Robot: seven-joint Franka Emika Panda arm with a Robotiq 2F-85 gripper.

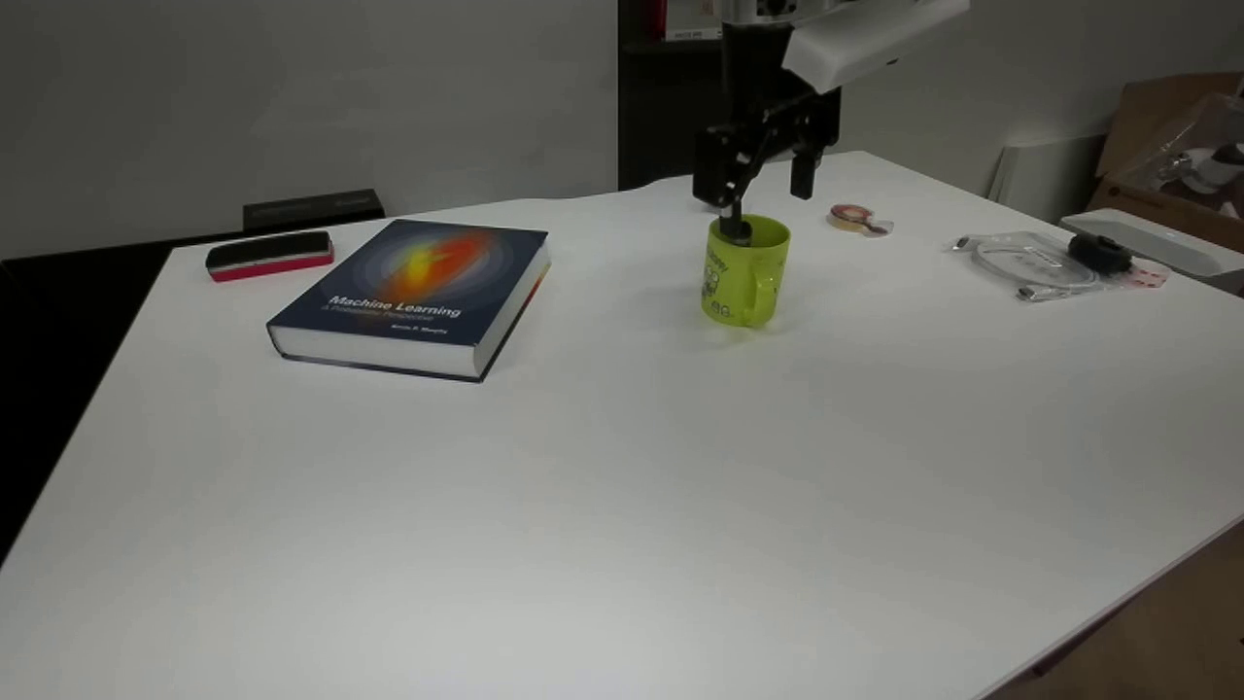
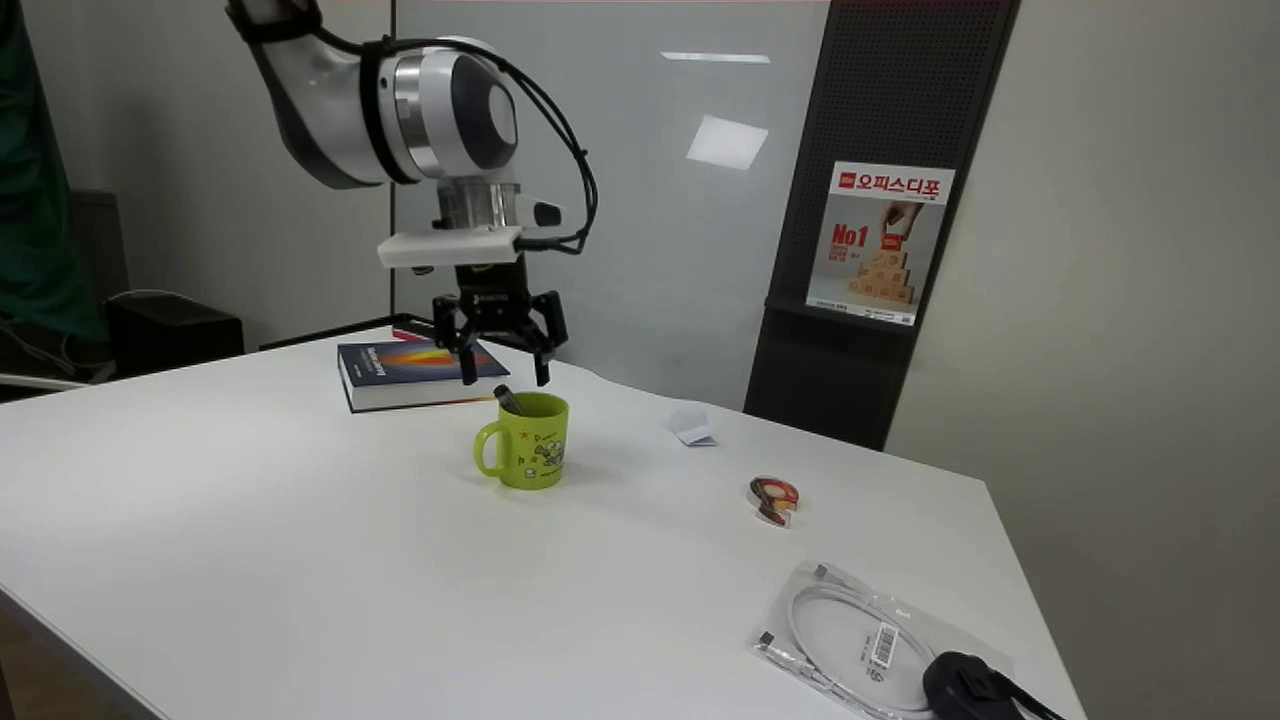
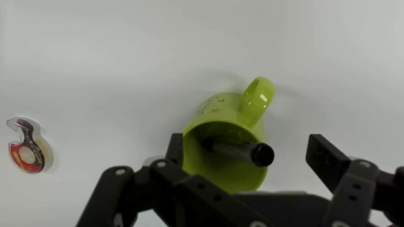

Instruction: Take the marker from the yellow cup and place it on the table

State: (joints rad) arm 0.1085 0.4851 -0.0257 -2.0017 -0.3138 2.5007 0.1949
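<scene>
The yellow-green cup (image 1: pixel 746 292) stands upright on the white table (image 1: pixel 622 506); it also shows in an exterior view (image 2: pixel 535 450) and the wrist view (image 3: pixel 221 107). The dark marker (image 3: pixel 240 153) leans inside the cup, its black end sticking out past the rim; this end also shows in both exterior views (image 1: pixel 739 233) (image 2: pixel 508 400). My gripper (image 2: pixel 505 376) is open and empty, just above the cup. In the wrist view, the gripper (image 3: pixel 245 142) has its fingers on either side of the marker's end, apart from it. The marker's lower part is dim inside the cup.
A thick book (image 1: pixel 413 292) lies beside the cup, with a red-and-black flat object (image 1: pixel 269 256) behind it. A tape dispenser (image 2: pixel 773 498), a white paper piece (image 2: pixel 691 426) and a bagged cable (image 2: pixel 870 640) with a black item (image 2: pixel 965 685) lie on the cup's other side.
</scene>
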